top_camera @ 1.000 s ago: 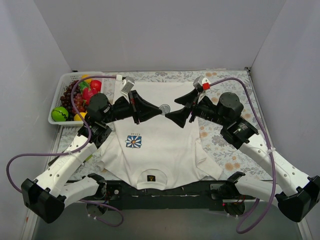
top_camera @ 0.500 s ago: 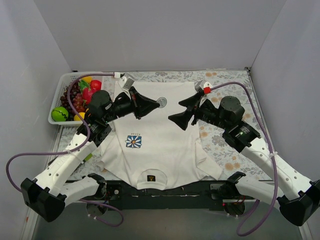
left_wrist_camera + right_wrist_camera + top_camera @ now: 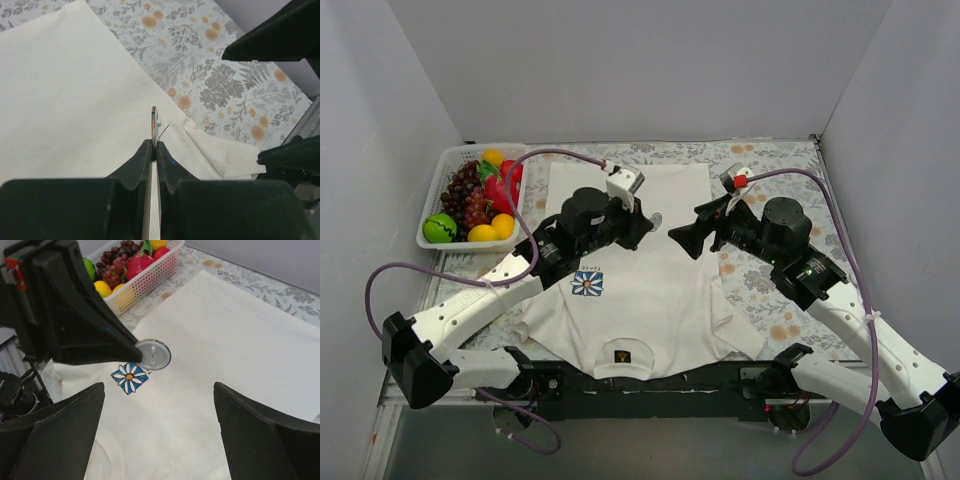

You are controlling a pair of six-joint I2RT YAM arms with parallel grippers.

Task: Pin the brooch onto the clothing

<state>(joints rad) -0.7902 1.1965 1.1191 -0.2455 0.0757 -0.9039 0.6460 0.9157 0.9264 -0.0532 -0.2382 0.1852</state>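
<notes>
The T-shirt (image 3: 650,290) is white matt cloth, smooth, with soft creases at lower right. The brooch (image 3: 153,354) shows a pale silvery back with a dull metal sheen. The left gripper (image 3: 154,145) is matt black plastic. The table cover (image 3: 770,290) is flower-printed cloth. At upper left, the basket (image 3: 432,195) is white perforated plastic, and the fruit (image 3: 440,228) looks glossy.

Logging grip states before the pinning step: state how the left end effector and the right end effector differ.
The left end effector is shut on the brooch, pinching its edge; the right end effector is open and holds nothing. The left end effector reaches in from the left side of the T-shirt, the right end effector from the right side. Both are black, two-fingered and hang over the T-shirt.
</notes>
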